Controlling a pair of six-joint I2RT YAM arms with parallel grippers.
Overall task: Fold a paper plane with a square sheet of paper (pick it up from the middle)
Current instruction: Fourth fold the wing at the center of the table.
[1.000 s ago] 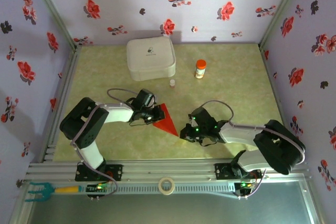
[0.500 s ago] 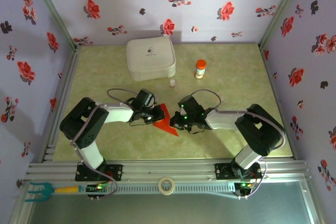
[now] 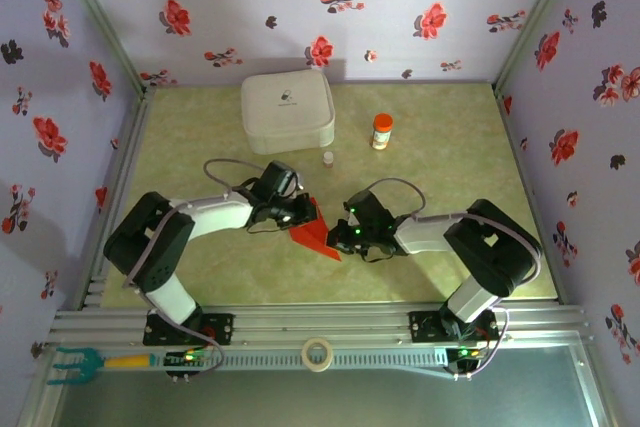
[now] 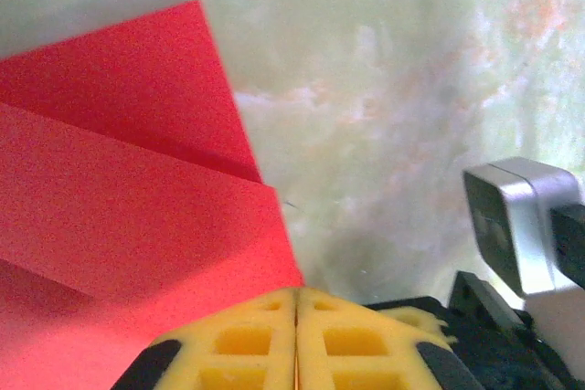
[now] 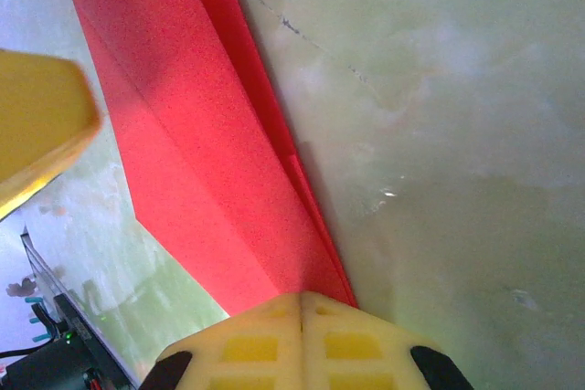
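The square sheet of paper (image 3: 313,232) is bright red and creased into a narrow pointed wedge, lying mid-table between my two grippers. My left gripper (image 3: 299,216) is shut, its yellow tips (image 4: 297,303) against the paper's (image 4: 119,198) edge, with no red showing in the seam. My right gripper (image 3: 339,238) is also shut; its tips (image 5: 302,306) sit on the near pointed end of the folded paper (image 5: 201,134), which runs away from them with layered creases. A yellow finger (image 5: 37,121) of the left gripper shows at the paper's far side.
A white rounded case (image 3: 287,110) stands at the back, with an orange-capped bottle (image 3: 381,132) and a small vial (image 3: 328,159) to its right. A tape roll (image 3: 318,354) and a teal-headed tool (image 3: 70,364) lie on the front rail. Flowered walls enclose the table.
My right gripper has moved a little left at the paper's near point. The left gripper edged slightly up and right, and the paper shifted a little with it.
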